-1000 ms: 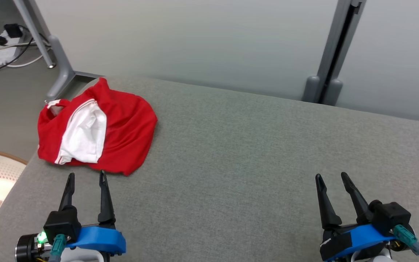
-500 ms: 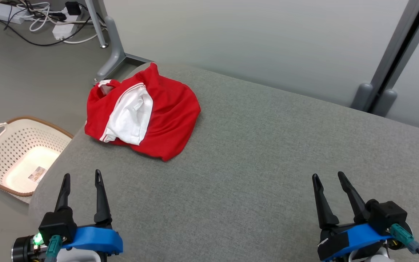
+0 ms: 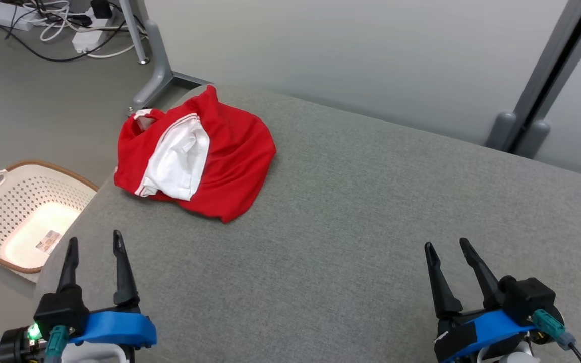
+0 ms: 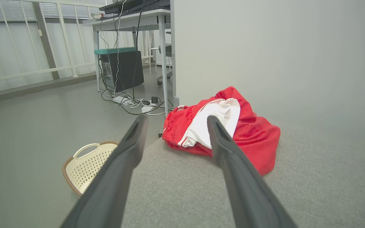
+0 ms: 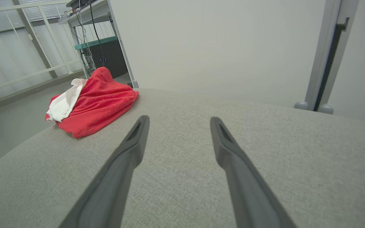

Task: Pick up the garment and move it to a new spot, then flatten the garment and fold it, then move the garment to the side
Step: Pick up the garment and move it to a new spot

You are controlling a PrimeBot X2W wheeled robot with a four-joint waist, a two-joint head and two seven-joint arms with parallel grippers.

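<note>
Two hands hover empty over the grey, woven-cloth table (image 3: pixel 351 217), the left hand (image 3: pixel 94 237) and the right hand (image 3: pixel 445 243) each with long, dark, tapered fingers (image 3: pixel 121 272) spread wide. One crumpled red garment (image 3: pixel 232 151) with a white panel lies ahead of the left hand, well apart from the right hand, at the table's rounded corner.

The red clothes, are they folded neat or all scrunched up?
Scrunched up. The red garment lies in a rumpled heap, creased and bunched, not laid flat.
</note>
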